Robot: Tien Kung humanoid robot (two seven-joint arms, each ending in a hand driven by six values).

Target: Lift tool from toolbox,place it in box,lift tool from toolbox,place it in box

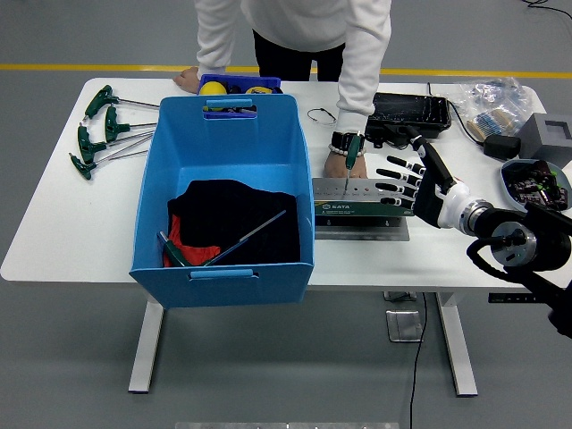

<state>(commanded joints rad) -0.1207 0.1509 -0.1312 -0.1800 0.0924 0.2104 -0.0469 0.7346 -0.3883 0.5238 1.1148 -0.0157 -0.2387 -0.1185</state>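
A grey and green tool rack (365, 198) stands on the table right of the blue box (223, 192). One green T-handle tool (353, 152) stands upright in the rack's left holes. My right hand (399, 180) hovers over the rack's right end with fingers spread, holding nothing, well right of the tool. The blue box holds black and red cloth and one green-handled tool (241, 239). A person's hand (338, 161) rests on the table just behind the rack by the upright tool. My left arm does not show.
Several green T-handle tools (100, 134) lie at the table's far left. A black case (409, 114) sits behind the rack; a plastic bag (490, 96), grey box (547, 134) and a dish of parts (536, 179) lie at the right. The person's other hand (186, 79) rests behind the box.
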